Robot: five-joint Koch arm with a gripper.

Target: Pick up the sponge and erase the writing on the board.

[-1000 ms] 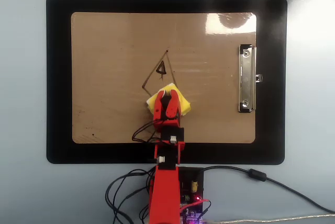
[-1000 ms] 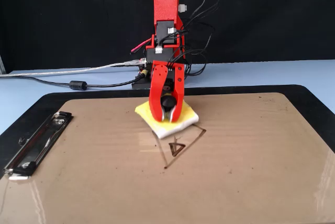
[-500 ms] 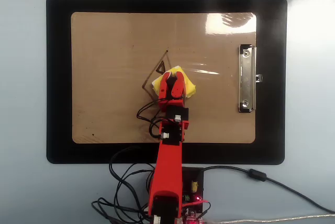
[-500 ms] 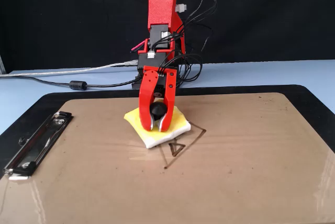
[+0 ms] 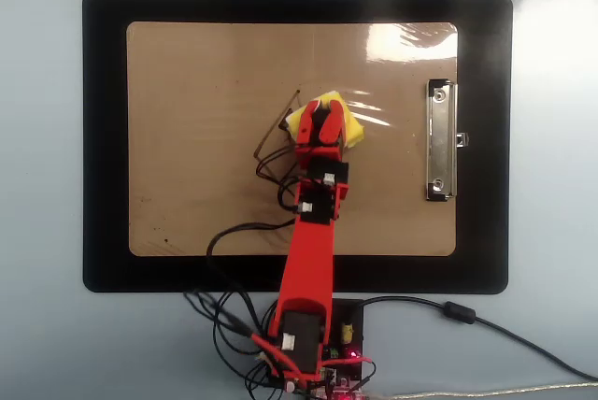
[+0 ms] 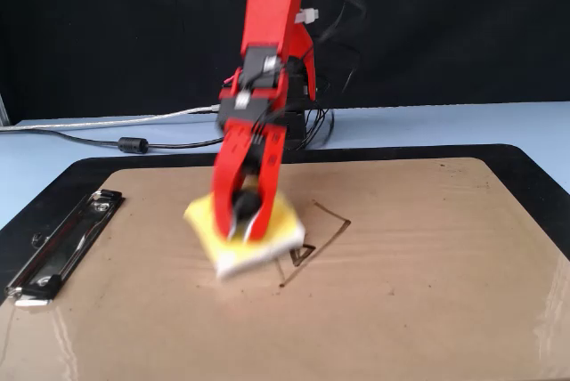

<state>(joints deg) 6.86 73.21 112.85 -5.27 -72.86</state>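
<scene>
1. Jaws (image 5: 325, 116) (image 6: 242, 225) closed around the black knob of the sponge (image 5: 348, 125) (image 6: 283, 223), one red jaw on each side of it; blurred in the fixed view.
2. Sponge pressed flat on the board (image 5: 187, 138) (image 6: 427, 292), yellow top up, white underside showing along its near edge in the fixed view.
3. In the overhead view, sponge near the board's middle, slightly toward the clip (image 5: 441, 140) (image 6: 58, 245) side, well apart from the clip itself.
4. Writing (image 5: 273, 138) (image 6: 313, 243) partly covered: in the overhead view only thin dark lines just left of the sponge; in the fixed view a corner of the diamond and the small triangle just right of the sponge.
5. Arm (image 5: 313, 241) (image 6: 267, 34) stretched from its base at the lower edge of the overhead view out over the board, black and red wires looping beside it.
6. Board lying on a black mat (image 5: 103, 138) (image 6: 534, 163), mat on a pale blue surface (image 5: 42, 176) (image 6: 427, 123).
7. Glare patch on the board near the clip corner.
</scene>
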